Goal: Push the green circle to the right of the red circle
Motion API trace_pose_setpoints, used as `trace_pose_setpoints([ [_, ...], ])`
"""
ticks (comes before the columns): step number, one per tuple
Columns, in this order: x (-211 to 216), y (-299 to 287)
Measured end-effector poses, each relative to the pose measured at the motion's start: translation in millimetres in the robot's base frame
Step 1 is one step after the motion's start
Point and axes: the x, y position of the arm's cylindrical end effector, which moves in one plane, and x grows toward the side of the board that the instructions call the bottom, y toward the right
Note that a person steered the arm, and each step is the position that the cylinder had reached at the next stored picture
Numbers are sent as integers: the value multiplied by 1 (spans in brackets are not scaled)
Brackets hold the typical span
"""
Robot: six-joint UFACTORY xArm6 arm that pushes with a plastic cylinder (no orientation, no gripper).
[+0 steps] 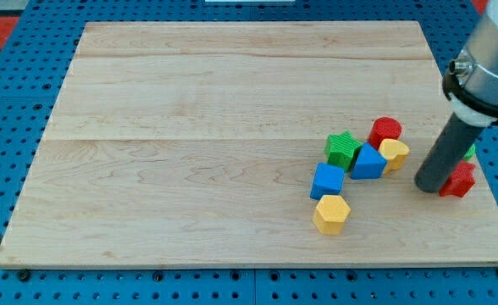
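Right now my tip (pixel 429 186) sits at the desk's (pixel 190 169) right side, hiding just the left edge of a red block (pixel 461 180) and leaving only a sliver of a green block (pixel 470 152), shape unreadable. No jaws on this rod. Left of it, apart, the red circle (pixel 385 130) tops a cluster with a green star (pixel 342 149), blue triangle (pixel 367 162) and yellow heart (pixel 394 154).
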Motion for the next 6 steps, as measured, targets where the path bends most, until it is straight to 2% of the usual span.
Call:
trace_pose_setpoints([
  [1,45,25],
  [2,17,107],
  [3,-24,91],
  [5,-63,-36],
  [6,-40,17],
])
